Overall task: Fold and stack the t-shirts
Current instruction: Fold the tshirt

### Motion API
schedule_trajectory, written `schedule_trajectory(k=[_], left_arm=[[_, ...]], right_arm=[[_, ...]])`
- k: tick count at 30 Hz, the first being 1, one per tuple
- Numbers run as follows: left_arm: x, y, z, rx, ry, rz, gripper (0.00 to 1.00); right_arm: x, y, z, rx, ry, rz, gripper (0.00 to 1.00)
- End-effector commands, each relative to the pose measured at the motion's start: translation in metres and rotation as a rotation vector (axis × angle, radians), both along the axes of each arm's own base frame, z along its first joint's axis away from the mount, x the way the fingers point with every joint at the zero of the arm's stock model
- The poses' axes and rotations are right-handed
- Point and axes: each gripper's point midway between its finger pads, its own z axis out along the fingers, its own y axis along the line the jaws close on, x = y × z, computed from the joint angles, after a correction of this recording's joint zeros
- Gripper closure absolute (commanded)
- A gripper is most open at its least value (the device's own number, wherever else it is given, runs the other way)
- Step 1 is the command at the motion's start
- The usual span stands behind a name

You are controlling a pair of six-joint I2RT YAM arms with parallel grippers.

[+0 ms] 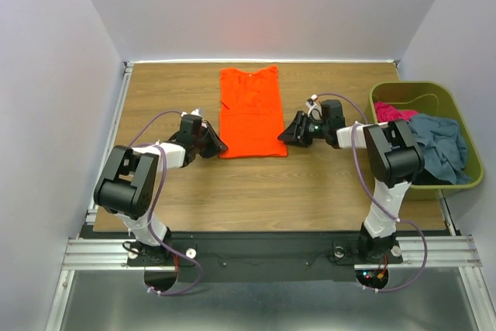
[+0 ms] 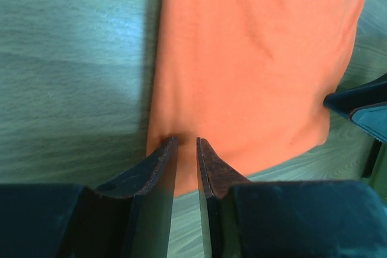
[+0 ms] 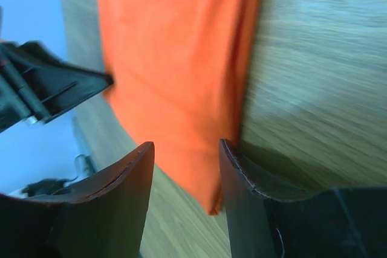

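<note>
Cloth of the orange t-shirt (image 1: 249,112) lay flat on the wooden table (image 1: 170,191), folded into a long strip between the two arms, its near hem toward their bases. The left tool (image 1: 218,145) sat at the shirt's near left corner; the left wrist view showed its fingers (image 2: 158,164) drawn almost together, a thin gap between them, tips at the hem's edge, and whether they pinched cloth could not be told. The right tool (image 1: 284,136) sat at the near right corner, its fingers (image 3: 134,167) apart and straddling that corner of the cloth. Well off to the right, an olive-green tub (image 1: 403,89) held a blue-grey t-shirt (image 1: 442,145) crumpled beside a pink t-shirt (image 1: 393,113). Nothing lay between either tool and the orange cloth. No readable writing showed.
</note>
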Motion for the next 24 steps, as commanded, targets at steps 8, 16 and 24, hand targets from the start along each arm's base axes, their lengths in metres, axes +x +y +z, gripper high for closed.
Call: schedule_trajectory(k=[8,16,24], left_arm=[[-0.006,-0.005,0.072,-0.008,-0.143,-0.023,0.63],[-0.013,-0.033,0.068,-0.052,-0.123,-0.078,0.72],[-0.019,-0.053,0.022,-0.044,-0.014,-0.104,0.83]], right_arm=[[-0.012,0.042,0.086,0.079,-0.149,0.144,0.48],[-0.025,0.11,0.095,0.208,-0.131,0.194,0.55],[-0.046,0.132,0.028,0.151,-0.018,0.241,0.72]])
